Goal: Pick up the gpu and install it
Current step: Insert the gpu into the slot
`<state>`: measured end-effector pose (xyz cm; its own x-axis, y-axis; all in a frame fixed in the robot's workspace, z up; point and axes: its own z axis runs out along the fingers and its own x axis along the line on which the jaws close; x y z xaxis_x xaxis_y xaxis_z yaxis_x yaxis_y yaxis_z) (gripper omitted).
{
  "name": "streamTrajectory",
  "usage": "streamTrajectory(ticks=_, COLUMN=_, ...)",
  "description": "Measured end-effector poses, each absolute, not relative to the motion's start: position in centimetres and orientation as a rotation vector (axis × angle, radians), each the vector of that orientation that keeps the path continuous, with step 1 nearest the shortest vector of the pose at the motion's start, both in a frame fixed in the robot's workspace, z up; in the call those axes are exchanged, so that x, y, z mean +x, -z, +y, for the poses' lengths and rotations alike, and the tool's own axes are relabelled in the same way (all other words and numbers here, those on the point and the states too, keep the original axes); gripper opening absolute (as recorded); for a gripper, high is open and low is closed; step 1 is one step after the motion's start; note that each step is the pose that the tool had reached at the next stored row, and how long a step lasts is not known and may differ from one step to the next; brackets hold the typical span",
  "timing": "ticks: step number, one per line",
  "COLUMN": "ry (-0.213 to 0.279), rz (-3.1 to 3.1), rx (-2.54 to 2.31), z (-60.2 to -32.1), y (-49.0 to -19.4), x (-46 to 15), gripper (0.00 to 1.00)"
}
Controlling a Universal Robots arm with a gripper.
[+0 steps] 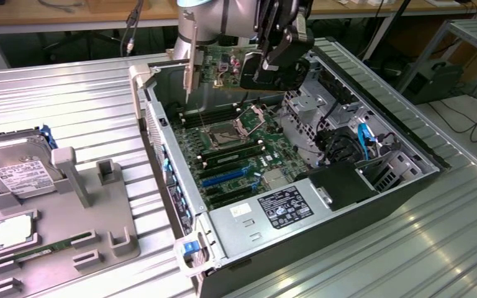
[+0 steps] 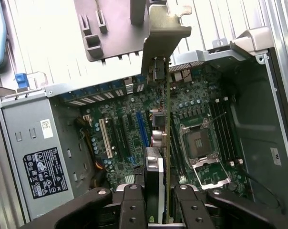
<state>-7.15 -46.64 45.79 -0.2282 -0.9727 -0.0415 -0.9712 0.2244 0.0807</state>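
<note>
Ribbed metal tabletop point(image 1: 81, 105) carries the open computer case point(image 1: 392, 112), where the claw point(image 2: 156, 200) grips the gpu point(image 1: 222, 65) on edge above the motherboard point(image 1: 247, 155); risk: slight tilt could jam its bracket point(image 1: 190, 77) against the case wall or miss the slot.

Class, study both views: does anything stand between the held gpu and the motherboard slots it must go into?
Nothing visible does. The gripper holds the gpu above the open case, and the expansion slots below lie bare.
</note>
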Motion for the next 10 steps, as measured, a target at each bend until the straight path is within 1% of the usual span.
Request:
streamTrajectory(ticks=5, ry=0.13, rz=-2.421, rx=1.978, z=-46.64, y=-45.49, x=-7.15, gripper=0.28)
streamTrajectory(ticks=10, ry=0.099, rz=-2.432, rx=2.006, z=-46.64, y=-45.15, x=-7.15, gripper=0.28)
